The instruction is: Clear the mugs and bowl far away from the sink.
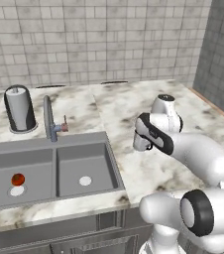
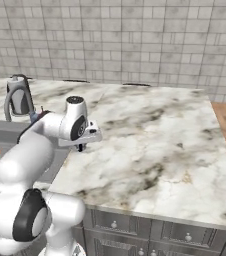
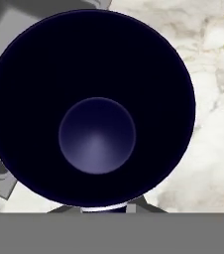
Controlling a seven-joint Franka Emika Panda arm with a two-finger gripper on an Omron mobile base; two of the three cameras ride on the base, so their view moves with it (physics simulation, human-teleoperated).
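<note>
the mug [image 3: 91, 111] is seen from right above in the hand view, its dark navy inside filling most of the picture.

the mug is held over the marble counter [image 2: 155, 145], close beside the edge of the sink [image 1: 54, 171], and the gripper [image 2: 80, 146] is pinched tight on its rim at the bottom of the hand view. a small red ball [image 1: 18, 179] is seen lying in the left basin. the curved tap [image 1: 49, 119] is placed behind the sink, and a tall black-and-white cylinder [image 1: 20, 109] is stood near it on the counter.
</note>
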